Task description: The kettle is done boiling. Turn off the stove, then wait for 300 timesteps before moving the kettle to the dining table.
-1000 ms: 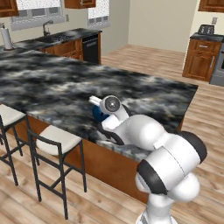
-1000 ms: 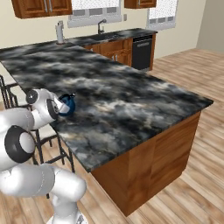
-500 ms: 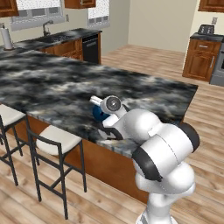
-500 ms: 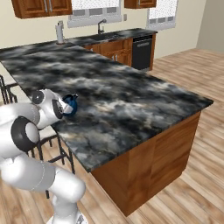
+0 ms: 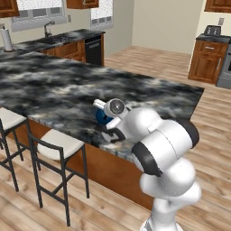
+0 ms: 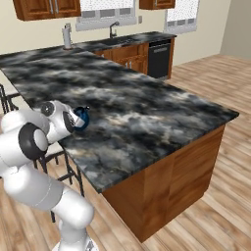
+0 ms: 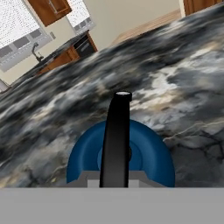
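The small dark-blue kettle (image 5: 103, 118) (image 6: 83, 118) (image 7: 144, 153) is low over the dining table (image 5: 54, 85) (image 6: 132, 108) (image 7: 183, 74), near its stool-side edge. I cannot tell if its base touches the marbled top. My gripper (image 5: 106, 116) (image 6: 78, 116) (image 7: 115, 178) is shut on the kettle's thin black upright handle (image 7: 117, 131), which runs down between the fingers in the hand view. The stove's cooktop and knobs are out of view.
Two white-seated black stools (image 5: 58, 143) (image 5: 9, 119) stand under the table's near edge, beside my arm. A back counter with a sink (image 5: 54, 39) (image 6: 115, 39) and a dishwasher (image 5: 93, 48) lies beyond. A wood cabinet (image 5: 205, 61) stands at the far right across open wood floor.
My arm's elbow and upper links have shifted slightly toward the kettle. The hand and the kettle have stayed almost in place, sinking slightly toward the table top.
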Robot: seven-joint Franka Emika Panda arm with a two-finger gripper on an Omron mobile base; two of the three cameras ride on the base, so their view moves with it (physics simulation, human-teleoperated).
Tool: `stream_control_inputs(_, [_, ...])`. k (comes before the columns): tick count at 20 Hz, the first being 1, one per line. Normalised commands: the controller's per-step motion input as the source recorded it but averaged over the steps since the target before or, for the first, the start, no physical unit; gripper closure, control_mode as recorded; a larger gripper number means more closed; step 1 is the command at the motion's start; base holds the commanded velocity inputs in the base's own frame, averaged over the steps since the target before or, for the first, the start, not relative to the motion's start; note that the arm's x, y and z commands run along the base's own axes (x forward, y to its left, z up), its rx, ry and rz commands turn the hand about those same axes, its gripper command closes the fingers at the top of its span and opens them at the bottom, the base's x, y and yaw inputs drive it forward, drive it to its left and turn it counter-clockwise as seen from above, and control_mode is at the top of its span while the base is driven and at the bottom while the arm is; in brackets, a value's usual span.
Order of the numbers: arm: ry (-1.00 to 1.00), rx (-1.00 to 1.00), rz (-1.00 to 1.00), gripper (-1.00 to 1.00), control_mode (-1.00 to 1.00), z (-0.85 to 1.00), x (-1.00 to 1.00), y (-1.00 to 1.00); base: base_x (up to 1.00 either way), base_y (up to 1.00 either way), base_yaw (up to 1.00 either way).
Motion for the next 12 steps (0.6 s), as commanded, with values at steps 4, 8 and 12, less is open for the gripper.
stream_control_inputs(4, [0.01, 0.00, 0.00, 1.00, -1.00, -0.17, 0.16, 0.00, 0.00, 0.00, 0.00])
stream_control_inputs(8, [0.00, 0.00, 0.00, 1.00, -1.00, -0.13, 0.15, 0.00, 0.00, 0.00, 0.00])
stream_control_inputs(12, [0.00, 0.00, 0.00, 1.00, -1.00, -0.13, 0.17, 0.00, 0.00, 0.00, 0.00])
